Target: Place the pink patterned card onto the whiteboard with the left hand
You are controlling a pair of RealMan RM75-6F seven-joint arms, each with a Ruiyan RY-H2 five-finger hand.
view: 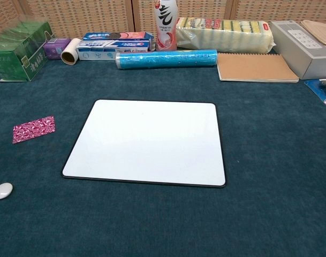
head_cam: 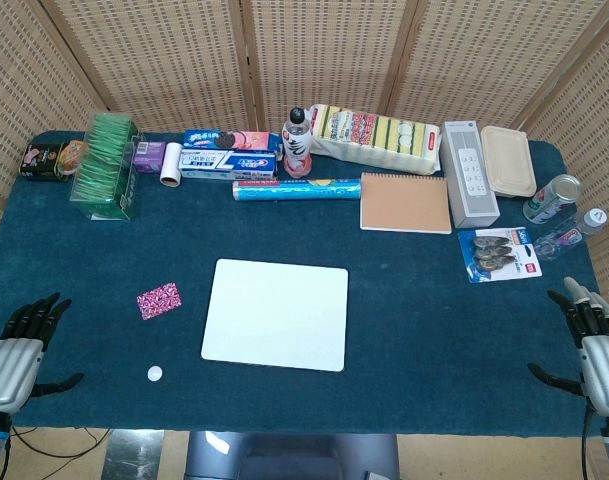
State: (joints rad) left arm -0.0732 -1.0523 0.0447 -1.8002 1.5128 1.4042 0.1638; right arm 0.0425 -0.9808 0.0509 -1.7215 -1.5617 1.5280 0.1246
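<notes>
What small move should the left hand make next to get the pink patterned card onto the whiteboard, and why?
Probably reach the left hand forward and inward toward the flat pink patterned card. The hand hovers open above the table's near edge, holding nothing, while the card lies untouched on the blue cloth just left of the white rectangular whiteboard.

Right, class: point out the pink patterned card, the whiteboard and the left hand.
pink patterned card (head_cam: 159,299): head view, middle of its face.
whiteboard (head_cam: 276,313): head view, bare white centre.
left hand (head_cam: 16,350): head view, back of the hand.
</notes>
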